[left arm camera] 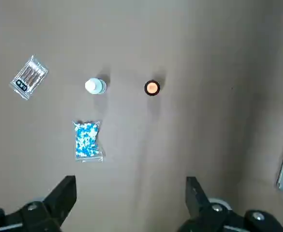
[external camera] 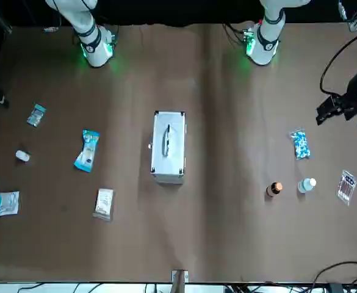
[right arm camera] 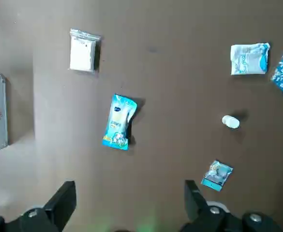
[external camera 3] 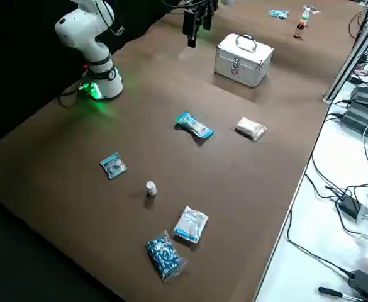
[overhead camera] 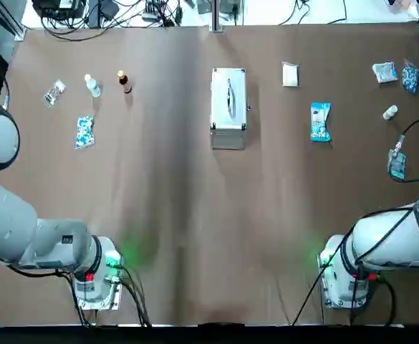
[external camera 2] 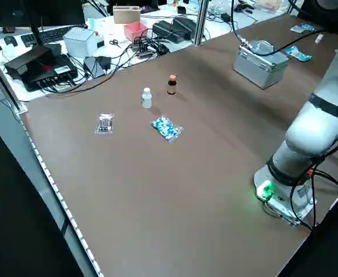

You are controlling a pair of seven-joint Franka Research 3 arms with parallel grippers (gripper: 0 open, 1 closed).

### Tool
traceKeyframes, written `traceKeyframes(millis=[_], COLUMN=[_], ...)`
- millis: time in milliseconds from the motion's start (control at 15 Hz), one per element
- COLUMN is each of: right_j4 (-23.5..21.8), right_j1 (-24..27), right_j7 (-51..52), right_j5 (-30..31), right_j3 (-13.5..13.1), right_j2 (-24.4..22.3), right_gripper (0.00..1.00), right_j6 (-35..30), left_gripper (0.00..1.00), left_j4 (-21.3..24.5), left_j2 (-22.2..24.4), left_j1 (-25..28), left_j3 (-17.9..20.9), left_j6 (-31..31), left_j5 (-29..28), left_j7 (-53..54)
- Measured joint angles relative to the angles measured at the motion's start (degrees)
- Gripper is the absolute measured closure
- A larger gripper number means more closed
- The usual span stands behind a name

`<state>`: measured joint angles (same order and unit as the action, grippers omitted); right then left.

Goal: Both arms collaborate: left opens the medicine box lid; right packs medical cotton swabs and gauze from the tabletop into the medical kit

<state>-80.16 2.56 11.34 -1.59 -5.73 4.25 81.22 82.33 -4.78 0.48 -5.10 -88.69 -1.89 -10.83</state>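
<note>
Robot's-eye clock, medical kit (overhead camera: 228, 100) at centre, 12 being the side of the table (overhead camera: 173, 208) away from the arm bases: nothing done yet, by the look of it. Kit is upright, lid (external camera 3: 250, 51) down, latch (external camera 3: 236, 65) on the 3 o'clock face looks fastened, handle (external camera 3: 246, 43) on top. Left hand (left arm camera: 131, 184) is open, fingers wide apart, nothing in it, up above the table roughly toward 9, well apart from the kit. Right hand (right arm camera: 130, 185) is also open and empty, raised off toward 3. Gauze (overhead camera: 290, 75) lies on the table at 2 o'clock, near the kit; medical cotton swabs (overhead camera: 320, 122), the blue-and-white packet, lie at 3, a bit farther out. Neither is packed. So I'd call it the very start, zero steps complete. Left to do: left hand undoes the latch and lifts the lid, then right hand picks up swabs and gauze, one after the other, and sets both inside. Can't tell what the kit holds, lid hides it.
</note>
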Motion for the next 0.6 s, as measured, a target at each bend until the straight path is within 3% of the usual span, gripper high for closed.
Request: traceKeyframes(millis=[600], right_j4=[-0.33], right_j1=[-0.01], right_j7=[-0.08], right_j5=[0.00], right_j3=[0.03], right_j2=[0.00], right_gripper=[0.01], right_j6=[-0.07], left_gripper=[0.00], left_j4=[-0.21], left_j2=[-0.81], left_j1=[-0.77], left_j3=[-0.85], left_j6=[0.00], left_j5=[1.18], left_j7=[0.22])
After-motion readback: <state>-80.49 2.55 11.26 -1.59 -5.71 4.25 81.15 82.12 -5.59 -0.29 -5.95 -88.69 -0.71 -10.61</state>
